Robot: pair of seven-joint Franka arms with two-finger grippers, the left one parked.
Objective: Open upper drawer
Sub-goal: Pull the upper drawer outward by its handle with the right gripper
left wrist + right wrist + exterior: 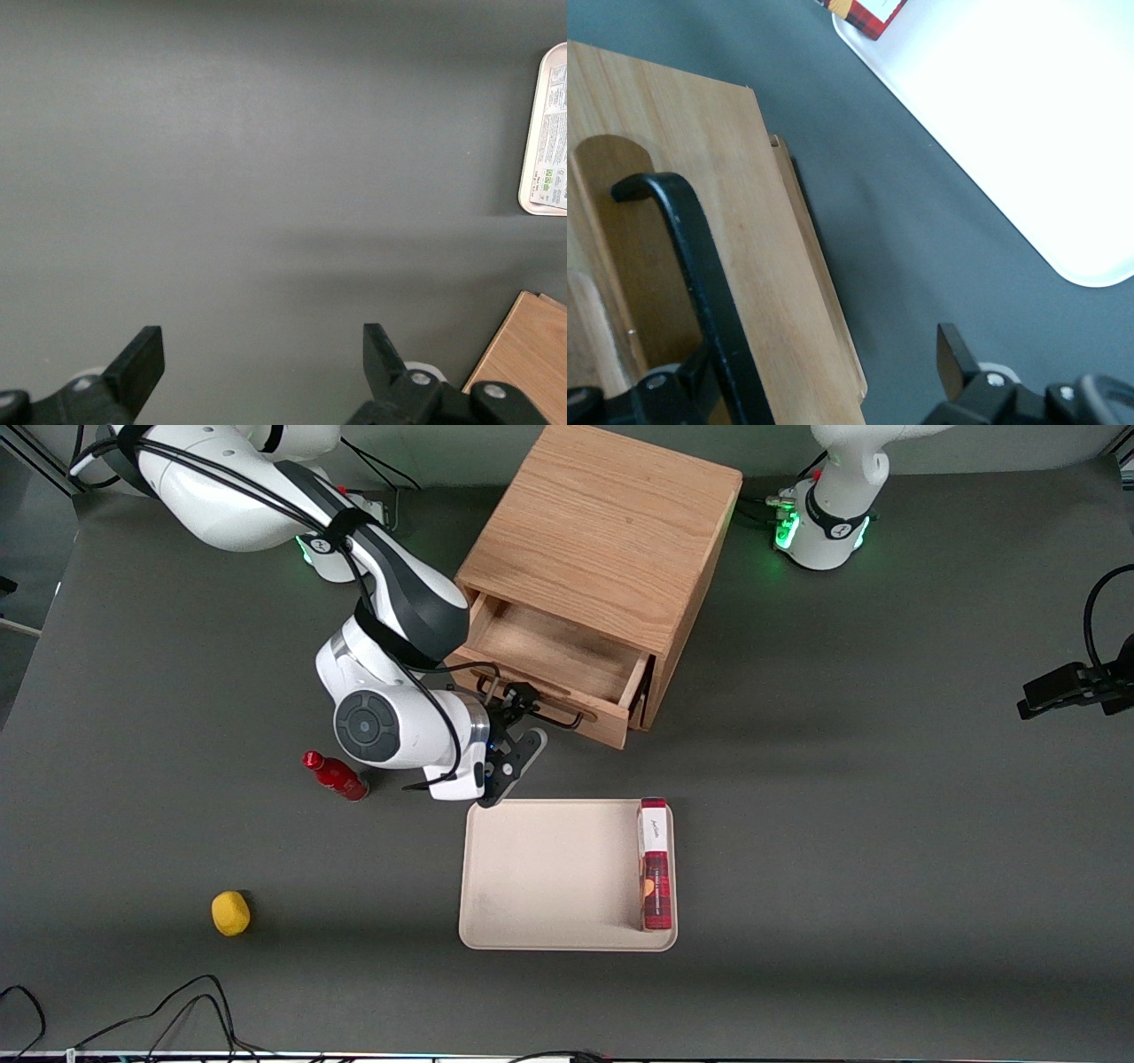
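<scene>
The oak cabinet (602, 531) stands at the back of the table. Its upper drawer (554, 655) is pulled partly out, and its plain wooden inside shows. The long black wire handle (558, 713) runs along the light wood front. My right gripper (524, 722) is in front of the drawer at the handle's end toward the working arm. Its fingers are spread wide. In the right wrist view the handle (700, 266) lies against one finger, the drawer front (780, 292) lies between the fingers, and the gripper (824, 376) holds nothing.
A beige tray (532, 868) lies nearer the front camera than the drawer, with a red box (656, 868) on it. A red bottle (337, 777) and a yellow object (230, 913) lie toward the working arm's end. Cables (177, 1010) run along the table's near edge.
</scene>
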